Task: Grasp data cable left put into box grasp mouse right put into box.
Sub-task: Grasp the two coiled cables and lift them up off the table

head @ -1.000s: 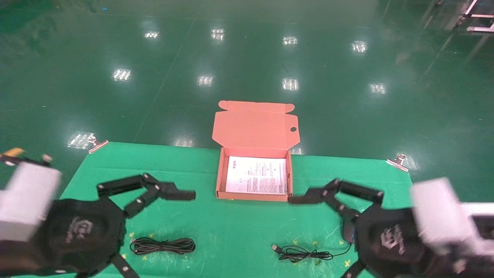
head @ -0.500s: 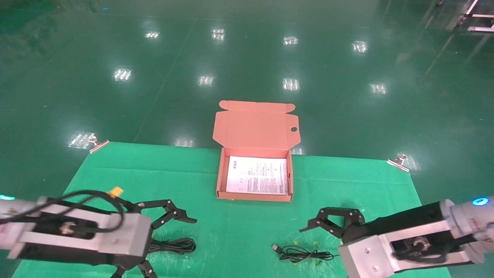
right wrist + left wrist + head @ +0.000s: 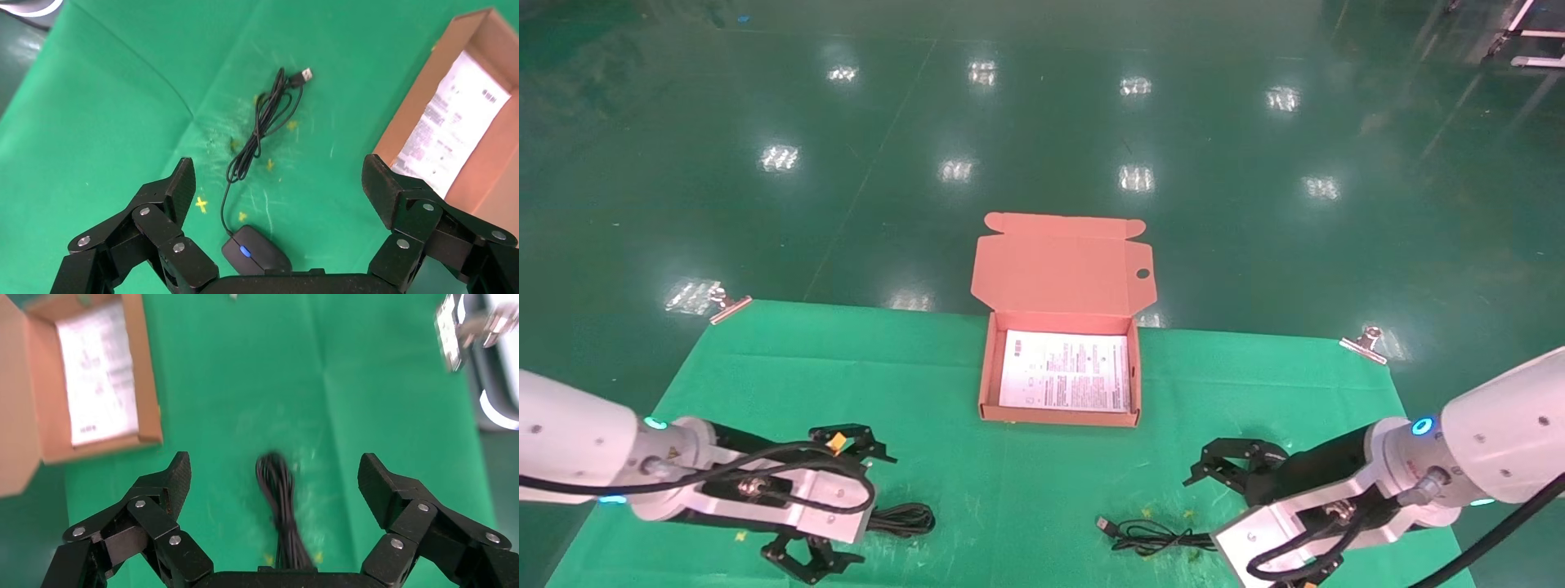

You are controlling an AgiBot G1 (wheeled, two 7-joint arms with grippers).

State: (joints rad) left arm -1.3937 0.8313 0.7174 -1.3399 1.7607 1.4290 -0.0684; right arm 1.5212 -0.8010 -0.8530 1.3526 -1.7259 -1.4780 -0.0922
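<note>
approach step: left claw point(image 3: 273, 478) wide open over data cable point(image 3: 281, 508), right claw point(image 3: 278, 187) wide open over mouse point(image 3: 257, 256), both near box point(image 3: 1058, 412); next, descend and close.

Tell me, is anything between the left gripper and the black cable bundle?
Nothing visible. The left gripper hangs open directly over the thin black looped data cable on the green cloth, with only bare cloth around the bundle.

I see a glossy dark-green floor point(image 3: 1042, 122) w/ rows of ceiling-light reflections, green cloth on the counter point(image 3: 764, 359), metal clips point(image 3: 1361, 343) at far corners.
</note>
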